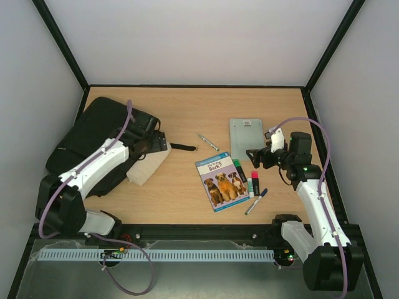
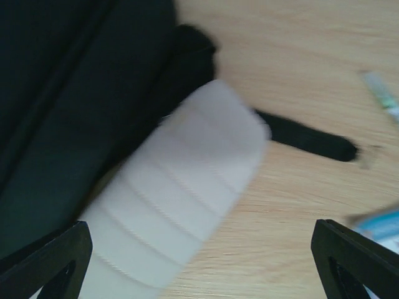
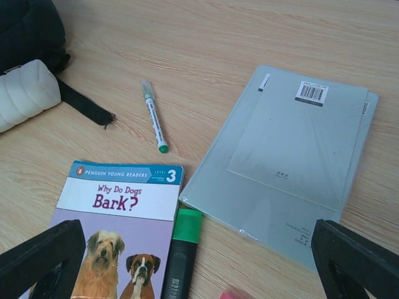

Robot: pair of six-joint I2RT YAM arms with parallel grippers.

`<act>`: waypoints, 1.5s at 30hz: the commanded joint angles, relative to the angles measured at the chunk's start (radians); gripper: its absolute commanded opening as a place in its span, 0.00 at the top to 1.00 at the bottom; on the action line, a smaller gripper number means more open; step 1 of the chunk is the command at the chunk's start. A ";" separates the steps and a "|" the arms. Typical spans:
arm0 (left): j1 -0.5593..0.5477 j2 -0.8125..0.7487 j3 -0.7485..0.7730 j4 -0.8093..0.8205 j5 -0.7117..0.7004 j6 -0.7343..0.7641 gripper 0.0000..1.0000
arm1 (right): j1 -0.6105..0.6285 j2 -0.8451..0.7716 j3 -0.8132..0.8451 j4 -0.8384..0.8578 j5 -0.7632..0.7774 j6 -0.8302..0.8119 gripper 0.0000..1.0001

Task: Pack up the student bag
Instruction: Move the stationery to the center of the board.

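The student bag [image 1: 87,140] lies on the left side of the table [image 1: 187,118], the left claw [image 1: 144,148] spread wide above a pale padded roll [image 1: 148,167] beside it, the right claw [image 1: 257,156] gaping open by the grey book [image 1: 244,134].

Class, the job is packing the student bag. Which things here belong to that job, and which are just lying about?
Belong to the job: student bag; dog book; grey booklets; green-tipped pen; highlighters; dark-capped pen; probably the white padded roll beside the bag.

Just there, part of the rig: slotted white rail; purple cables.
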 commanded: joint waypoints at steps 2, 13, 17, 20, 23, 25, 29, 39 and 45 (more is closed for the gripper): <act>0.083 0.069 -0.094 0.012 0.016 0.044 0.01 | 0.007 -0.003 -0.007 -0.035 -0.032 -0.014 0.00; 0.077 0.199 -0.161 0.091 0.102 0.068 0.01 | 0.007 0.001 -0.008 -0.036 -0.034 -0.020 0.01; 0.033 0.236 -0.152 0.144 0.172 0.052 0.01 | 0.007 0.014 -0.009 -0.037 -0.035 -0.025 0.01; -0.023 0.297 -0.110 0.177 0.234 0.028 0.01 | 0.007 0.020 -0.007 -0.040 -0.037 -0.026 0.01; -0.082 0.366 -0.032 0.197 0.268 0.005 0.01 | 0.007 0.022 -0.007 -0.039 -0.035 -0.025 0.01; -0.128 0.415 0.036 0.191 0.270 0.006 0.01 | 0.007 0.023 -0.007 -0.041 -0.033 -0.026 0.01; -0.195 0.480 0.156 0.173 0.284 0.015 0.01 | 0.006 0.020 -0.007 -0.042 -0.031 -0.025 0.01; -0.194 0.334 0.248 0.041 0.192 0.052 0.01 | 0.007 0.021 -0.006 -0.043 -0.041 -0.031 0.01; -0.028 0.202 0.182 -0.016 0.076 0.056 0.01 | 0.007 0.025 -0.004 -0.050 -0.052 -0.036 0.01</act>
